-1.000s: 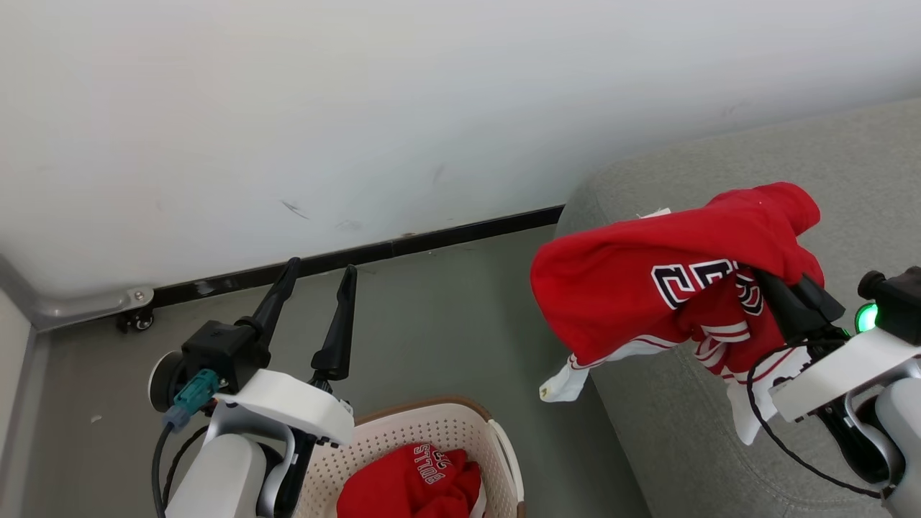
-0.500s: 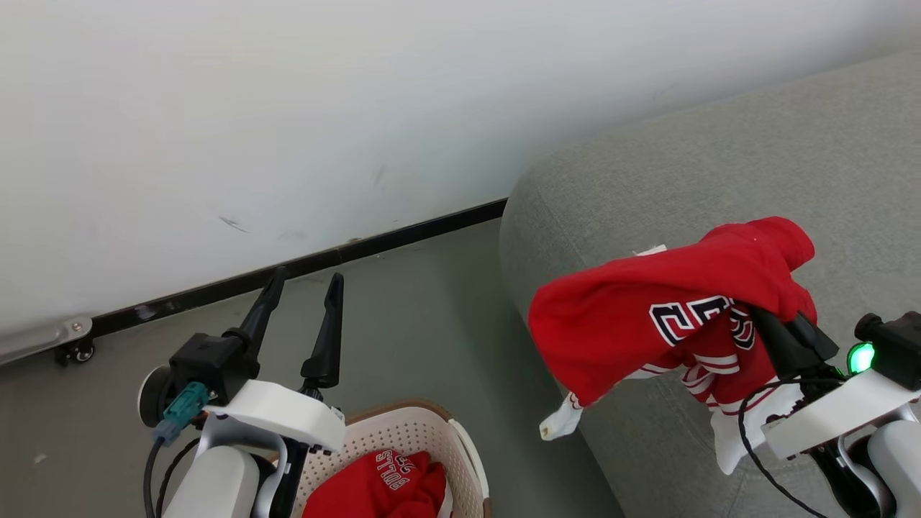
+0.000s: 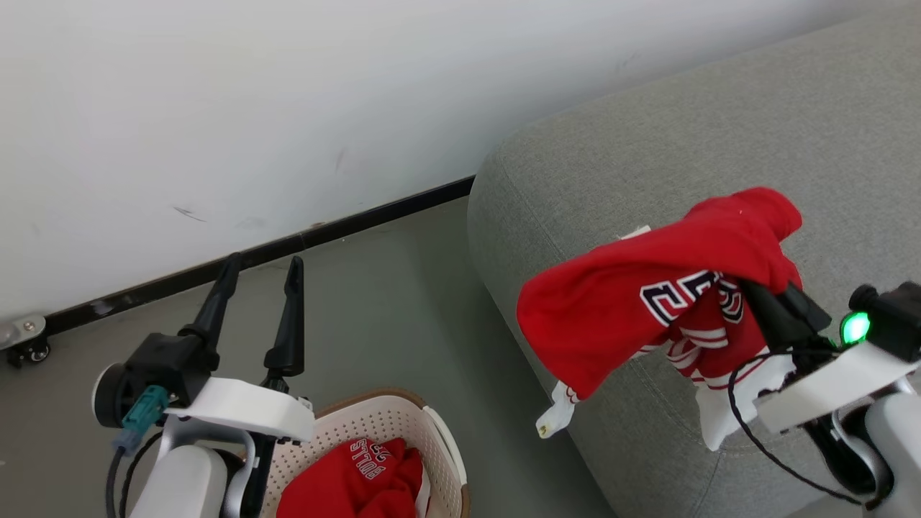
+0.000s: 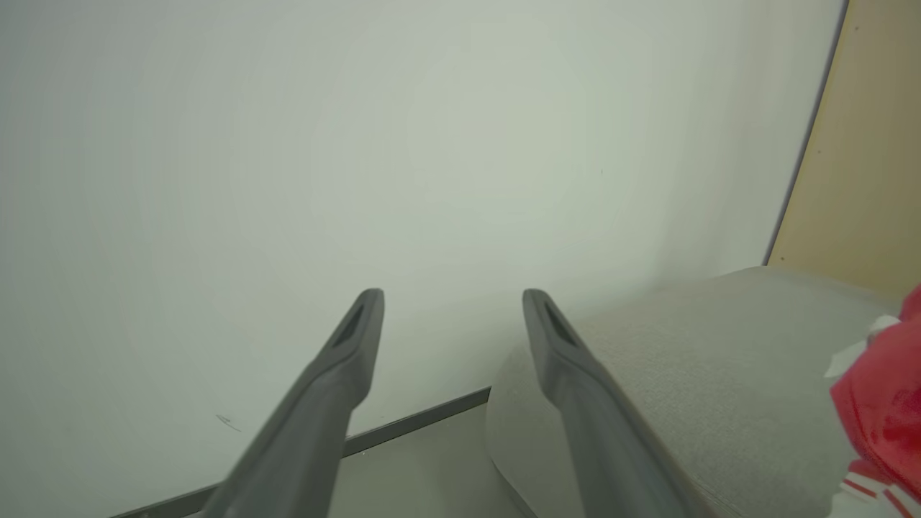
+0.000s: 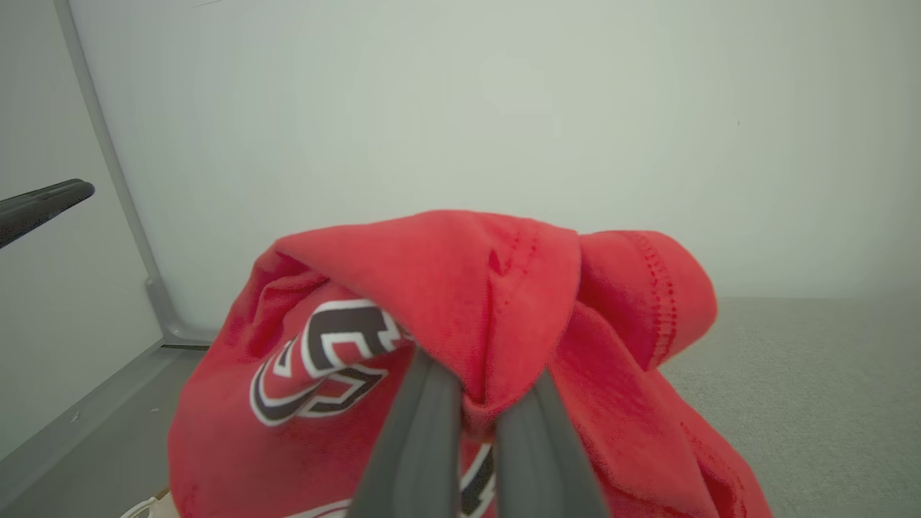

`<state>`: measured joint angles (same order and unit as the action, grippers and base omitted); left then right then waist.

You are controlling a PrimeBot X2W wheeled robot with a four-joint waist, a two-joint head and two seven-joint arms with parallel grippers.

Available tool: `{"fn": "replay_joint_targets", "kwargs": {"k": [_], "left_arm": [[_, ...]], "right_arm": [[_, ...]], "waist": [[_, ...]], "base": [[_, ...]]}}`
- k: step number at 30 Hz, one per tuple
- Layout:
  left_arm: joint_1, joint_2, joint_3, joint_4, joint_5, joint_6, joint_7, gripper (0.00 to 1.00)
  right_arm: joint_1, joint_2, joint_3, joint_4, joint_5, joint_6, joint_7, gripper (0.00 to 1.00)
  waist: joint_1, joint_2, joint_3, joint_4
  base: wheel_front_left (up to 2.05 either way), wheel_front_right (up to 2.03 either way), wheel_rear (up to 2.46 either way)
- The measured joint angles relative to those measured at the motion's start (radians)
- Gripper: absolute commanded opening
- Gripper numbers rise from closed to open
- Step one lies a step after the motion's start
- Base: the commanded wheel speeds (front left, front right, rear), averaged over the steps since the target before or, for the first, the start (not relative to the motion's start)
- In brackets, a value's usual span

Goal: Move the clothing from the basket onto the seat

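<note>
**Count: 2 red garments, 1 basket, 1 seat**

The right gripper (image 3: 773,313) is pinched tight on one red numbered jersey (image 3: 611,309), held over the corner of the grey seat (image 3: 647,165). Whether it touches the cushion is unclear. A second red "BULLS" garment (image 3: 352,482) lies in the basket (image 3: 388,399). The left gripper (image 3: 262,262) is spread wide and empty.

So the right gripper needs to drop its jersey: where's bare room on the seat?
The seat top is bare from the jersey in the right gripper back to the wall. The floor between basket and seat is free too. Crowded: the seat's rounded edge, where the jersey hangs.
</note>
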<state>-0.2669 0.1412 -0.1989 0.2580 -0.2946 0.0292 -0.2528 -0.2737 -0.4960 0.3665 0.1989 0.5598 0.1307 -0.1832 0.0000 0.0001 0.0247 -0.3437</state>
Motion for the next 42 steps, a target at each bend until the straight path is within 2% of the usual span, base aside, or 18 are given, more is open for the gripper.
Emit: {"fn": "replay_joint_targets", "kwargs": {"k": [5,11,16,25,42], "left_arm": [[0.0,0.021,0.038,-0.033,0.009,0.024,-0.001,1.0],[0.016,0.054,0.078,-0.067,0.018,0.042,-0.002,1.0],[0.038,0.078,0.093,-0.098,0.026,0.056,-0.003,1.0],[0.042,0.106,0.091,-0.143,0.045,0.06,-0.002,1.0],[0.008,0.162,0.078,-0.244,0.071,0.049,0.039,1.0]], "right_arm": [[-0.12,-0.01,-0.005,-0.005,0.022,0.0,0.041,0.0],[-0.275,-0.072,-0.006,-0.001,0.035,0.0,0.103,0.0],[-0.384,-0.084,-0.055,0.033,0.087,0.0,0.133,0.0],[-0.494,-0.118,-0.154,0.139,0.156,0.0,0.168,0.0],[-0.615,-0.248,-0.25,0.307,0.164,0.0,0.189,0.0]], "waist": [[0.0,0.0,0.026,-0.004],[0.0,0.0,0.064,-0.002],[0.0,0.0,0.1,0.005],[0.0,0.0,0.173,0.023],[0.0,0.0,0.302,0.068]], "base": [[0.0,0.0,0.0],[0.0,0.0,0.0],[0.0,0.0,0.0],[0.0,0.0,0.0],[0.0,0.0,0.0]]}}
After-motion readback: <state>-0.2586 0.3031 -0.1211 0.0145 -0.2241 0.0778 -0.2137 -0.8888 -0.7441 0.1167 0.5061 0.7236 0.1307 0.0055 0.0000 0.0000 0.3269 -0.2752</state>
